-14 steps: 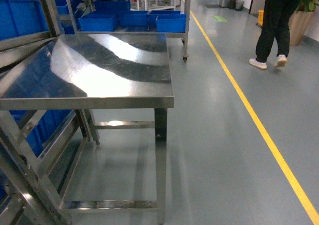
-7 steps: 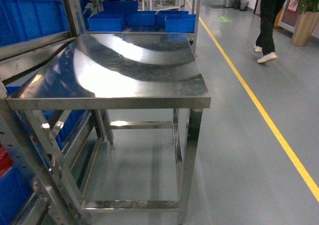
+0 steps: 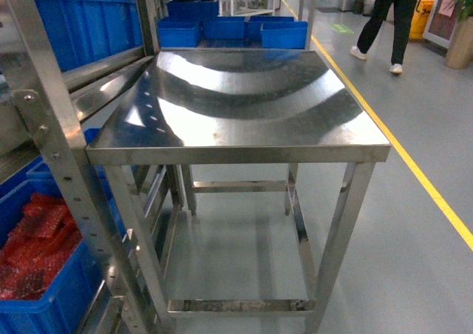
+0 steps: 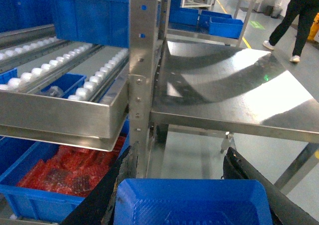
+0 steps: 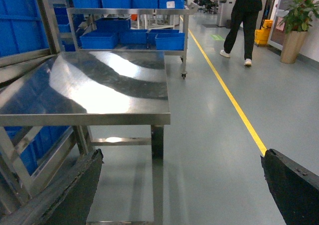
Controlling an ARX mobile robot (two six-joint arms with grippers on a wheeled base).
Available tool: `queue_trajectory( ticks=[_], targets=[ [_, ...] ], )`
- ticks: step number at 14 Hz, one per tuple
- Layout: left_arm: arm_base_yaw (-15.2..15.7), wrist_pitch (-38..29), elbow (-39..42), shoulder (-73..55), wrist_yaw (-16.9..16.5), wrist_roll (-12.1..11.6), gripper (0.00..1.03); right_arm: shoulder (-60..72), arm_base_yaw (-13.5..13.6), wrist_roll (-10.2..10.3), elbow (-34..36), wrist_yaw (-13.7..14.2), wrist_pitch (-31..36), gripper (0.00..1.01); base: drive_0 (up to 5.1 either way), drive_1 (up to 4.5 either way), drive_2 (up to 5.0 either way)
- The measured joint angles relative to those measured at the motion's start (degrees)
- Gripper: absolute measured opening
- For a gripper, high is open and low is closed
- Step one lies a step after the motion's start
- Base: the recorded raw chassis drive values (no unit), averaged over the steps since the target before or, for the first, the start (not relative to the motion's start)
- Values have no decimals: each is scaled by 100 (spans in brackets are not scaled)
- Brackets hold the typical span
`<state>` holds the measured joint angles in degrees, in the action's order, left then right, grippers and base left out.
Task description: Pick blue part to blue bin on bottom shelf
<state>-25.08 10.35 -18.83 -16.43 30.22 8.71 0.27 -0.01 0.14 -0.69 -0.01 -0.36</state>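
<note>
In the left wrist view my left gripper [image 4: 179, 160] is shut on the blue part [image 4: 192, 205], a blue plastic tray-like piece held between the two black fingers. It hangs in front of the steel rack's perforated post [image 4: 142, 85]. Low on the rack, a blue bin [image 4: 35, 197] filled with red bagged items sits on the bottom shelf; the same blue bin [image 3: 52, 297] shows at the head view's lower left. The shelf's rails are mostly hidden under it. My right gripper [image 5: 182, 158] is open and empty above the floor. Neither gripper shows in the head view.
A bare steel table [image 3: 244, 105] stands right of the rack post [image 3: 52, 134]. A roller tier [image 4: 65, 75] juts out above the bin. More blue bins [image 3: 229, 29] sit on a cart behind. A person [image 3: 384, 16] walks beside the yellow floor line [image 3: 414, 171].
The head view has swung left: the table has slid rightward in frame, and the rack post and the bin of red items have come into view. The person has walked further away.
</note>
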Motion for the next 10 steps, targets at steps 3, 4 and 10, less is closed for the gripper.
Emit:
queue_trajectory(
  ticks=[3,4,10],
  targets=[
    [0,11,0,-9,0,0,43,0,0,0,0,-2,9,98,-484,151,338],
    [0,-9,0,2,2,0,43,0,0,0,0,-2,24,98,-476,155,346],
    [0,7,0,-2,2,0,43,0,0,0,0,0,13,98,-488,144,335]
  ],
)
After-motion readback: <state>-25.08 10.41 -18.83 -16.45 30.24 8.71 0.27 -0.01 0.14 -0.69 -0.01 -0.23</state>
